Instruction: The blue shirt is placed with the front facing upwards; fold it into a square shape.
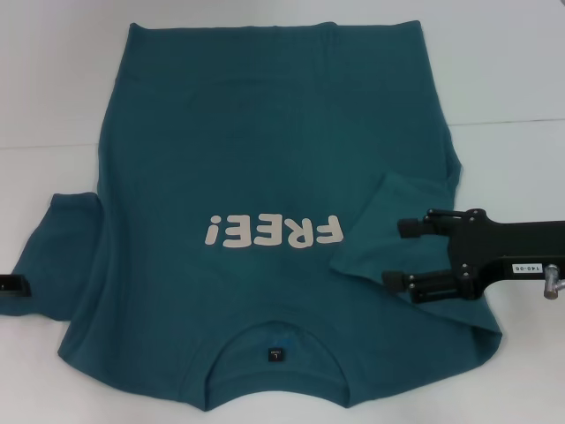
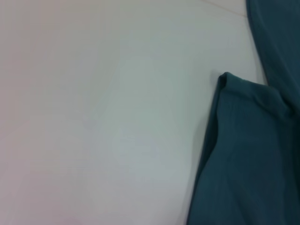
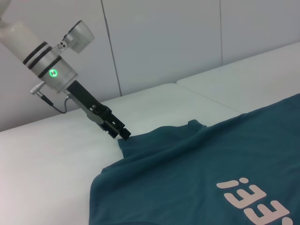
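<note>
The blue shirt [image 1: 265, 150] lies flat on the white table, collar toward me, with the white "FREE!" lettering [image 1: 272, 231] face up. Its right sleeve [image 1: 388, 221] is folded inward over the body. My right gripper [image 1: 399, 253] hovers open over that folded sleeve, one finger on either side of the flap's edge. My left gripper [image 1: 13, 284] shows only at the far left edge, at the tip of the left sleeve [image 1: 62, 256]. In the right wrist view the left gripper [image 3: 123, 133] touches that sleeve's corner [image 3: 136, 140]. The left wrist view shows mostly bare table, with shirt fabric [image 2: 243, 154] at the right.
The white table [image 1: 512, 71] extends around the shirt, with a seam line [image 1: 508, 121] crossing it behind the sleeves. A pale wall [image 3: 187, 37] stands beyond the table's far side in the right wrist view.
</note>
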Controlling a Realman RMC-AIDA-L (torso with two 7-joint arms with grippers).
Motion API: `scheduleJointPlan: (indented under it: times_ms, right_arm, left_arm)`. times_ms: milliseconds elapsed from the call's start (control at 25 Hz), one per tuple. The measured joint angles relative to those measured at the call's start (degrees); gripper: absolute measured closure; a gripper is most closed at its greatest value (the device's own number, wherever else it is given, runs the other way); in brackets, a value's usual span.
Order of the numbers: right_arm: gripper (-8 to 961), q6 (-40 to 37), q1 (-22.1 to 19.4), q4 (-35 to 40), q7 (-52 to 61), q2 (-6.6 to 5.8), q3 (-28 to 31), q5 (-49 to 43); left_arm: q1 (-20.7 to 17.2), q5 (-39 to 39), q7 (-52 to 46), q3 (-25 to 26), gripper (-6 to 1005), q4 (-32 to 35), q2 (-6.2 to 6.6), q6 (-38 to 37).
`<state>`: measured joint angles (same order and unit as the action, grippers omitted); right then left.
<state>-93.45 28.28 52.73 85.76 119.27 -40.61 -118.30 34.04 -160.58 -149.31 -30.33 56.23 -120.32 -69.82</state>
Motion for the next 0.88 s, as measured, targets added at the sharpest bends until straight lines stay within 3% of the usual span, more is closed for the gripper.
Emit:
scheduleJointPlan:
  times_ms: [880]
  right_arm:
    - [5,0.5,0.3,-0.1,-0.1,0.00,0.0,-0.2]
  left_arm:
    - [1.3,0.0,-0.4,-0.4,138,-3.0,0.35,1.9]
